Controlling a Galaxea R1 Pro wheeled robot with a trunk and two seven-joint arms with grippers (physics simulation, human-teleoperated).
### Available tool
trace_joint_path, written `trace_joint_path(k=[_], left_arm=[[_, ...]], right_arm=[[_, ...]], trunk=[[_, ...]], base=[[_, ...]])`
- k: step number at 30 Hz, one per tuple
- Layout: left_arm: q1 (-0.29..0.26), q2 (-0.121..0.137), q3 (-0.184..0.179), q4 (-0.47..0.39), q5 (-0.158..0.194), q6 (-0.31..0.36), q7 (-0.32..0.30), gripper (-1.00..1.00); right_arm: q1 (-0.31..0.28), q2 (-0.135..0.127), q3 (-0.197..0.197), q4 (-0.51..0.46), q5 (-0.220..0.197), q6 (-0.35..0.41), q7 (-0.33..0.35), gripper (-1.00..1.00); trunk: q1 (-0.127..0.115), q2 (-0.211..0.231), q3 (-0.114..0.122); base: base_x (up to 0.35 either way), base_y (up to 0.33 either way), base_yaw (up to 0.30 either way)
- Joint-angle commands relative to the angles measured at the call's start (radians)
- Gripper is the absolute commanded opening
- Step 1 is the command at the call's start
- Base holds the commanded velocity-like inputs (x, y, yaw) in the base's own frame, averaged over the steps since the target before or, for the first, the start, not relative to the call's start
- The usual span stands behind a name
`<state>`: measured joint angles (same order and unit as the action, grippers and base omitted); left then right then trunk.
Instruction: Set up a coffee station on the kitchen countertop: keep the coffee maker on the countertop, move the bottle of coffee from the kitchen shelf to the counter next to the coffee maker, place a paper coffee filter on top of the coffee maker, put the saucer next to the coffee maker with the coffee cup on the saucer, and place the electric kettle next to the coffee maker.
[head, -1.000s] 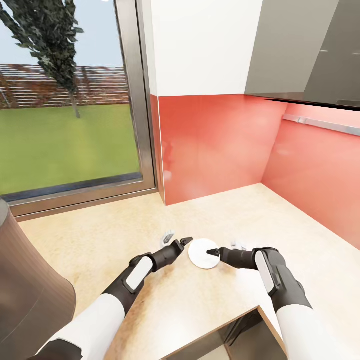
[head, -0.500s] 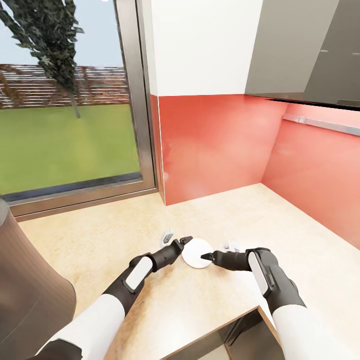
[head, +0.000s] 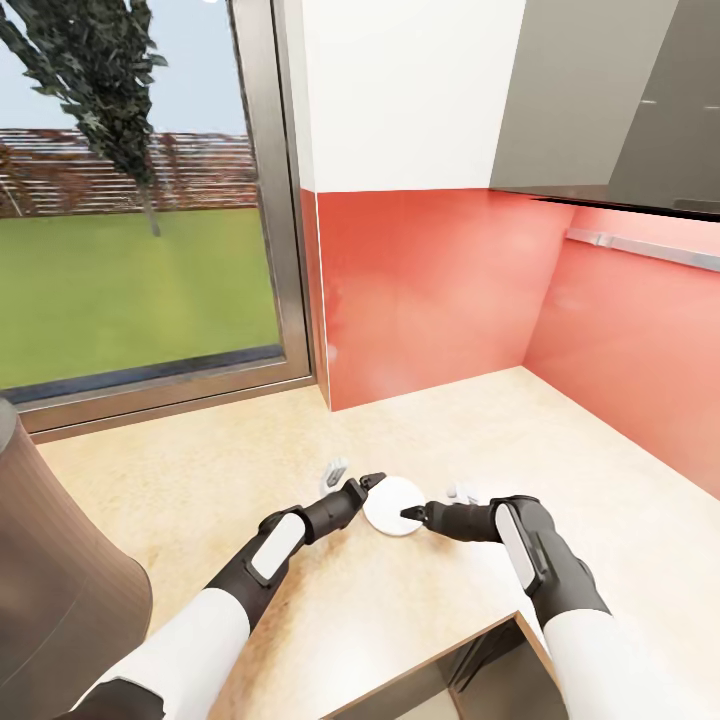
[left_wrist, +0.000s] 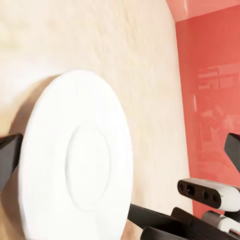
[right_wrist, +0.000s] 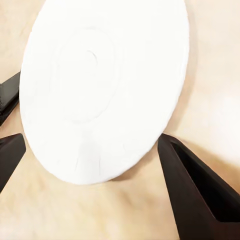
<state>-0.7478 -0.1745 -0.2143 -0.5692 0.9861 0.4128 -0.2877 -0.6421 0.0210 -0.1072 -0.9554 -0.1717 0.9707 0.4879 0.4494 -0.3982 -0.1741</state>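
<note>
Saucer (head: 392, 504) lies flat on beige counter (head: 200, 480), out in the middle. Left end effector (head: 362, 487) at its 9 o'clock, right end effector (head: 418, 515) at its 3 o'clock, both w/ fingers spread, neither gripping. Red backsplash (head: 420, 290) at 12.

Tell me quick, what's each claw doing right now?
Left gripper: open, at the saucer's edge, holding nothing.
Right gripper: open, fingers either side of the saucer, not gripping it.
</note>
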Motion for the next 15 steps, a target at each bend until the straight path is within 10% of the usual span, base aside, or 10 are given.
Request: trace_joint_path(k=[1,15], left_arm=[[-0.001,0.000,0.000,0.000,0.006,0.005,-0.001,1.00],[-0.001,0.000,0.001,0.000,0.006,0.006,-0.008,1.00]], right_arm=[[-0.001,0.003,-0.004,0.000,0.005,0.007,0.002,1.00],[-0.001,0.020,-0.004,0.002,0.003,0.006,0.003,1.00]], trunk=[[0.001,-0.002,-0.002],[0.001,-0.002,-0.002]], base=[[0.000,0.000,0.000],[0.000,0.000,0.000]])
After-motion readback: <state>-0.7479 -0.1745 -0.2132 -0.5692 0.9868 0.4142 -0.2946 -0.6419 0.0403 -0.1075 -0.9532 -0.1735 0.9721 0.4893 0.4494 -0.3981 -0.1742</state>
